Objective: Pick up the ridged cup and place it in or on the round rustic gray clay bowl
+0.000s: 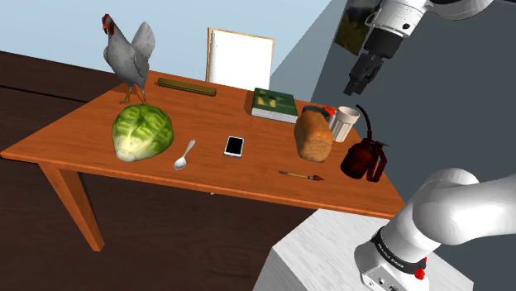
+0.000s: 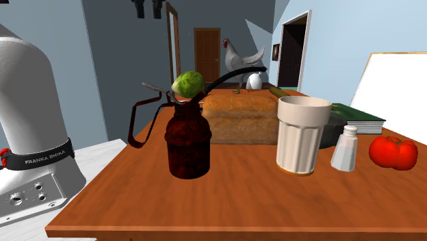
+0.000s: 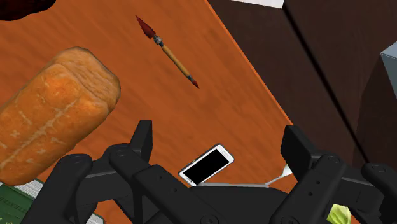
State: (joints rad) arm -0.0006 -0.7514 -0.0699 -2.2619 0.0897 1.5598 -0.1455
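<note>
The ridged cup (image 1: 346, 124) is off-white and stands upright near the table's right corner in the shoulder view, beside a bread loaf (image 1: 313, 135). In the second exterior view the cup (image 2: 302, 135) is in front. A dark grey rounded shape (image 2: 335, 128) just behind it looks like the bowl, mostly hidden. My gripper (image 1: 358, 88) hangs open high above the table, holding nothing. Its fingers (image 2: 148, 9) show at the second exterior view's top edge. In the wrist view my gripper (image 3: 219, 143) stands wide apart over the loaf (image 3: 54, 111) and a phone (image 3: 207, 164).
A dark red oil can (image 1: 364, 159) stands close to the cup, a paintbrush (image 1: 302, 175) near the front edge. A salt shaker (image 2: 344, 148) and tomato (image 2: 393, 152) sit by the cup. Also on the table: green book (image 1: 274, 104), lettuce (image 1: 142, 131), spoon (image 1: 183, 155), chicken figure (image 1: 128, 51).
</note>
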